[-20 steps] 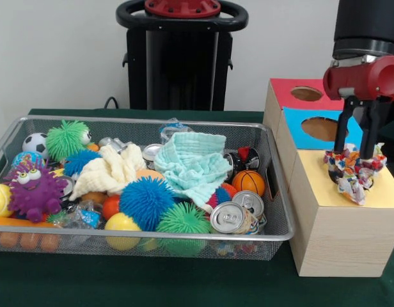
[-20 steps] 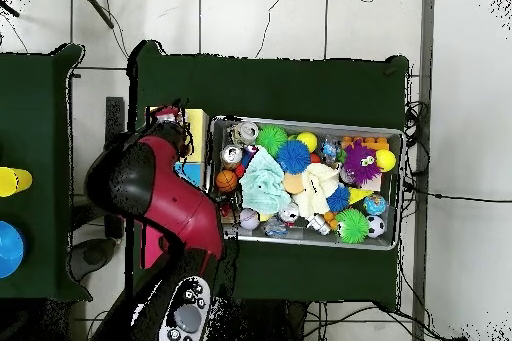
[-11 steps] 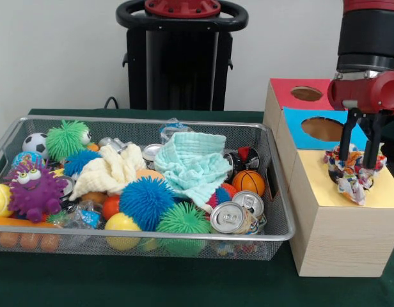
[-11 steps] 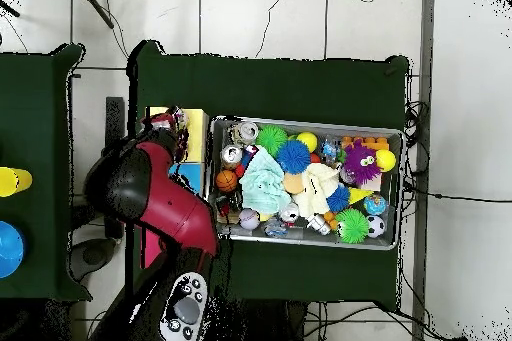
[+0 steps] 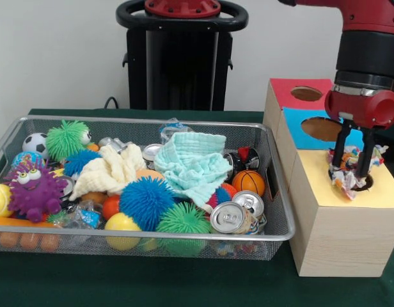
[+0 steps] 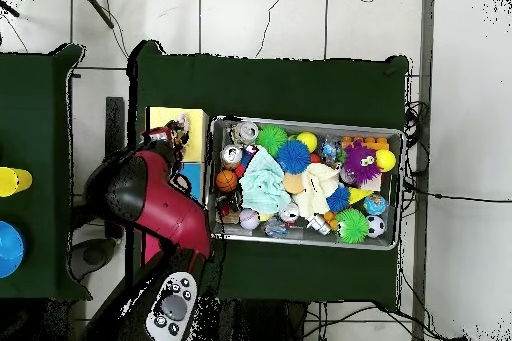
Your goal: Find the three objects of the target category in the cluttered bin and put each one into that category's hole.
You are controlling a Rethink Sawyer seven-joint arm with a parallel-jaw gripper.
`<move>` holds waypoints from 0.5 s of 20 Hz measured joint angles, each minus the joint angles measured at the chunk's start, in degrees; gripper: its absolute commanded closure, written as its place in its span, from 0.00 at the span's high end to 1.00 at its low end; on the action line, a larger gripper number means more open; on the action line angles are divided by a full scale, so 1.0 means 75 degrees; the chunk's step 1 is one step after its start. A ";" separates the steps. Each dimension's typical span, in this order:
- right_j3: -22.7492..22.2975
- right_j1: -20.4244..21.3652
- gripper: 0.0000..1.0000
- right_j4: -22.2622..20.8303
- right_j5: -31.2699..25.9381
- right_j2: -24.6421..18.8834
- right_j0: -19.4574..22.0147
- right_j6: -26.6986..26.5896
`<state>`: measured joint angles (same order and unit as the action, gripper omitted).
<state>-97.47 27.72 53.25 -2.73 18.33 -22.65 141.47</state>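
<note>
Nearest the front camera, a green-covered counter (image 5: 184, 288) carries a wire-mesh bin (image 5: 152, 240) and, just beside its right end, a pale wooden sorting box (image 5: 334, 240).

The bin is packed. At its front edge lie an aluminium can (image 5: 230, 217) on its side, a spiky green rubber ball (image 5: 182, 219), a smooth yellow ball (image 5: 122, 224) and a spiky blue ball (image 5: 146, 201). A purple fuzzy monster toy (image 5: 34, 188) sits at the left. Further back, a crumpled cream cloth (image 5: 110, 169) and a folded mint waffle cloth (image 5: 194, 163) cover whatever is beneath them. A small basketball (image 5: 249, 181) rests near the right wall, and a miniature football (image 5: 34, 143) lies in the far left corner.

The box top shows a yellow panel (image 5: 382, 192) nearest, then a blue panel (image 5: 296, 121) and a red panel (image 5: 283, 89), each with a round hole. The tool (image 5: 352, 171) stands over the yellow hole with its two black fingers (image 5: 365, 157) clenched on a crinkled multicoloured wrapper (image 5: 347, 182), which sits partly down in that hole. The hole's rim is mostly hidden by wrapper and fingers.

In the overhead view the red arm (image 6: 160, 202) covers most of the box.
</note>
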 measured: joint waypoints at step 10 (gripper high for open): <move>0.0149 -0.0206 1.00 -0.0003 -0.0353 0.0438 -0.0178 0.0000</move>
<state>-96.35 26.17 53.22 -5.38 21.62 -23.99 141.47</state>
